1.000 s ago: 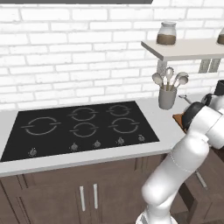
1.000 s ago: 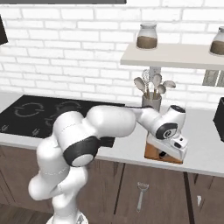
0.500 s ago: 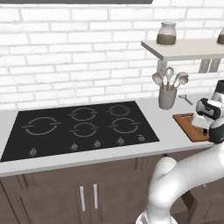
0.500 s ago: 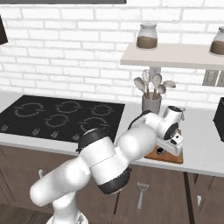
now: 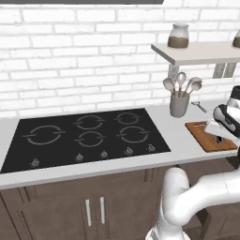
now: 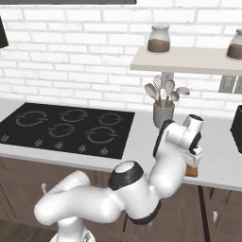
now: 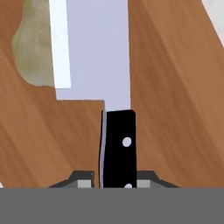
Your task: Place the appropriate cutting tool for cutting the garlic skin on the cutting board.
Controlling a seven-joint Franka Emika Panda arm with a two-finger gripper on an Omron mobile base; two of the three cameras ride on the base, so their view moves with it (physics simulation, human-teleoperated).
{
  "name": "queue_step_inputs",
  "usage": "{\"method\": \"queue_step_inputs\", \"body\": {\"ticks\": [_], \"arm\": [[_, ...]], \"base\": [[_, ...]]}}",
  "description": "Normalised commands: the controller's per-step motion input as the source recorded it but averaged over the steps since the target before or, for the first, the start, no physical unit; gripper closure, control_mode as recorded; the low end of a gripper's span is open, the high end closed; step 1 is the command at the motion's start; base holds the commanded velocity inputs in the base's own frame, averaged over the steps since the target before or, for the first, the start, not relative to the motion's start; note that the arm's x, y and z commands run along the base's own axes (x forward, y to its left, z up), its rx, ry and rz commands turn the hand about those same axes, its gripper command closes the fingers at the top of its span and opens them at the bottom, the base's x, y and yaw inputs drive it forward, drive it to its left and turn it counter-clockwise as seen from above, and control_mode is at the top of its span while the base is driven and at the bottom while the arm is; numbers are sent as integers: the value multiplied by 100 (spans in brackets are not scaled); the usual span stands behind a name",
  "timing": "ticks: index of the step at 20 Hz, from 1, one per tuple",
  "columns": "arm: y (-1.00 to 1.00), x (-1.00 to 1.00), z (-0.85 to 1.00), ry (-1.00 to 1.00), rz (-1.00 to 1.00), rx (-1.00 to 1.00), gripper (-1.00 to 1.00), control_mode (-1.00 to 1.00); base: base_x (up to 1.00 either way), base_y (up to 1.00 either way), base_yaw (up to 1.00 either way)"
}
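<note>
Over the cutting board (image 7: 183,109), the claw (image 7: 116,181) clamps the knife (image 7: 105,87), blade overlapping the garlic (image 7: 33,52).

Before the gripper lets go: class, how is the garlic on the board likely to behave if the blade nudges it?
The garlic looks rounded, so it would probably roll across the cutting board. It seems small beside the knife, so likely light.

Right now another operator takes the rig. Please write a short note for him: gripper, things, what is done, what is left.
Gripper: shut on the knife, held by its black handle.
Knife: blade out over the cutting board; I cannot tell whether it touches the wood.
Garlic: on the board, partly behind the blade.
Done: knife brought over the board.
Left: lower it, open, withdraw.
</note>
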Motion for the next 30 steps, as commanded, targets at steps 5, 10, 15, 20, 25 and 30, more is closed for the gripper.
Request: {"method": "queue_step_inputs", "body": {"ticks": [5,10,15,20,25,30], "arm": [[5,0,-30,0,0,2,100,-100],[13,-4,-13,0,0,1,100,-100],[35,-5,-5,0,-1,0,100,-100],[46,-2,-4,0,0,0,-100,-100],[11,-18,-8,4,-1,0,-100,-100],[0,-2,0,0,-1,0,-100,-100]], "base": [[0,0,0],[0,0,0],[0,0,0],[0,0,0],[0,0,0],[0,0,0]]}}
